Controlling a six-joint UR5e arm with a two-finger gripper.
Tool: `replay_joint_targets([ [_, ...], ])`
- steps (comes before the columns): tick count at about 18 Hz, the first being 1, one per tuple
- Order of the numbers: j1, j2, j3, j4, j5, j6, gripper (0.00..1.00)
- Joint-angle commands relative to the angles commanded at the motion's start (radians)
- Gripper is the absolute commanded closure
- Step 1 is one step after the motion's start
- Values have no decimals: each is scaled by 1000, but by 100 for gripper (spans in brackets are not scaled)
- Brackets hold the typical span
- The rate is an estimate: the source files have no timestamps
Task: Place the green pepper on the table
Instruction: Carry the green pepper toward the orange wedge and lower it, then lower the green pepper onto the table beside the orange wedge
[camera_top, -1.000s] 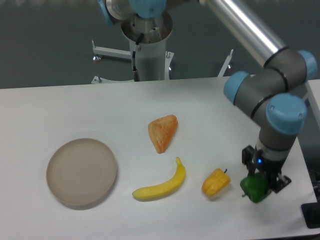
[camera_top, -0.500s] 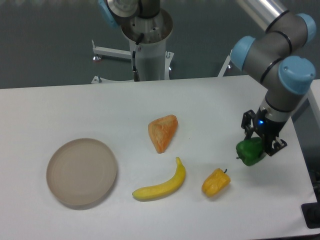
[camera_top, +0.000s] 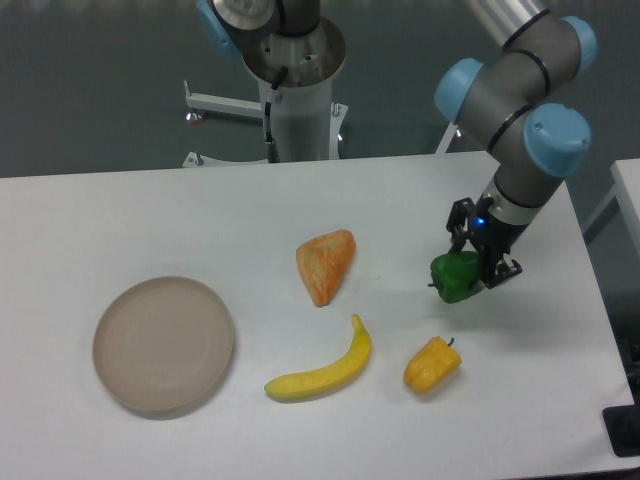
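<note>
The single fixed camera looks down on a white worktop (camera_top: 150, 220). On the right side, the arm reaches down and its pincer (camera_top: 478, 262) is clamped on the green pepper (camera_top: 456, 277), one black finger on each side of it. The pepper sits at the pincer's tip, held up clear of the worktop. Below it, near the front edge, lies a yellow pepper (camera_top: 432, 365), apart from the green one. To the left of that lies a banana (camera_top: 322, 372), and above the banana an orange wedge of food (camera_top: 325, 264). A round beige plate (camera_top: 164, 344) rests well apart on the left.
</note>
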Motion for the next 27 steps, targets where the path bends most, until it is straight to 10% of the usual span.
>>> replay_joint_targets([
  [27,3,25,-126,9,2,0,61],
])
